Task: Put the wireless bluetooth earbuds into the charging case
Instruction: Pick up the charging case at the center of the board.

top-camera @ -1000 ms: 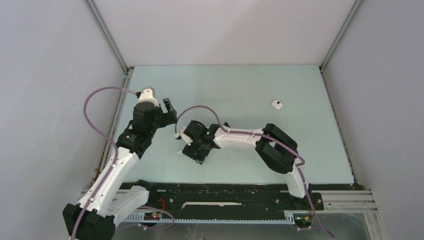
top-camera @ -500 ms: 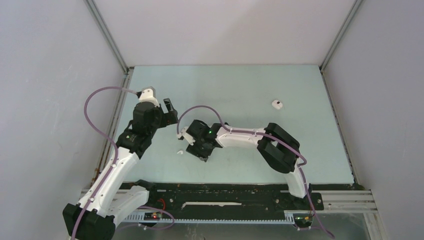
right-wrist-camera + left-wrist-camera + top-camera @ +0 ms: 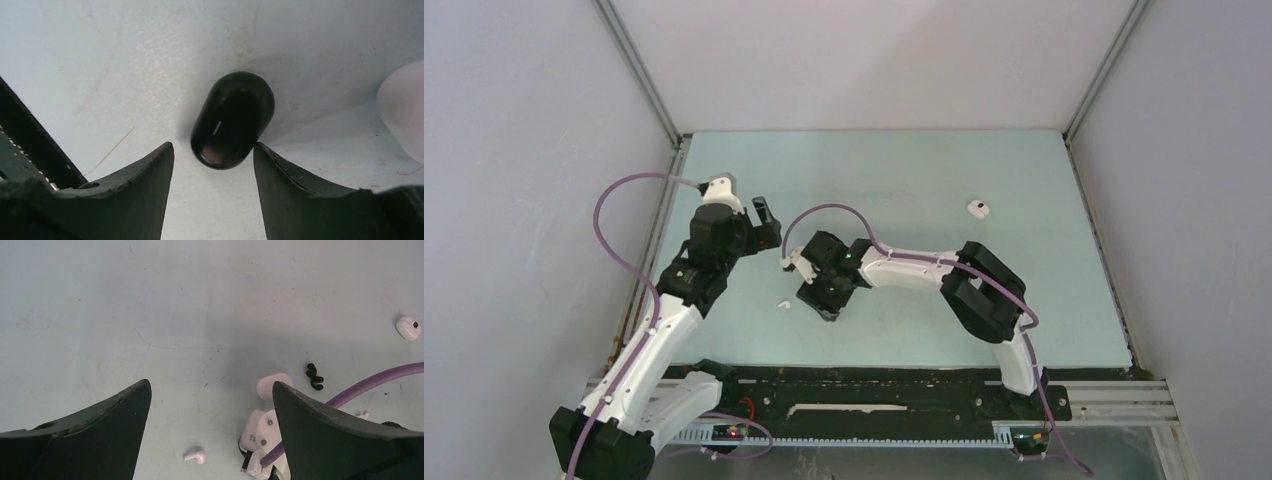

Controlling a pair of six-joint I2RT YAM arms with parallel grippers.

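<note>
– So, where are the arms?

– Left arm rises along the left side of the table [image 3: 1024,160], elbow bent, with the left gripper [image 3: 210,385] tipped forward above the surface. Its jaws are spread wide, nothing in them and nothing touching them.

– And the right one?

– Folded back at the elbow on the right, forearm stretched leftward to mid-table, wrist pointing down. The right gripper [image 3: 212,146] is parted too, about as wide as the black case [image 3: 232,120] lying flat under it. The near end of that case sits just at the gap between the fingertips. I can't tell whether either finger touches it; nothing is pinched.

– Earbuds?

– All out on the table. One white earbud [image 3: 194,455] lies loose just left of the right wrist. The black pair of earbuds [image 3: 313,376] sits farther back, right beside a white case [image 3: 274,386], which is closed as far as I can see.

– Anything else?

– A small white piece [image 3: 978,208] with a dark mark, well apart toward the far right. Too small to say what it is.
</note>
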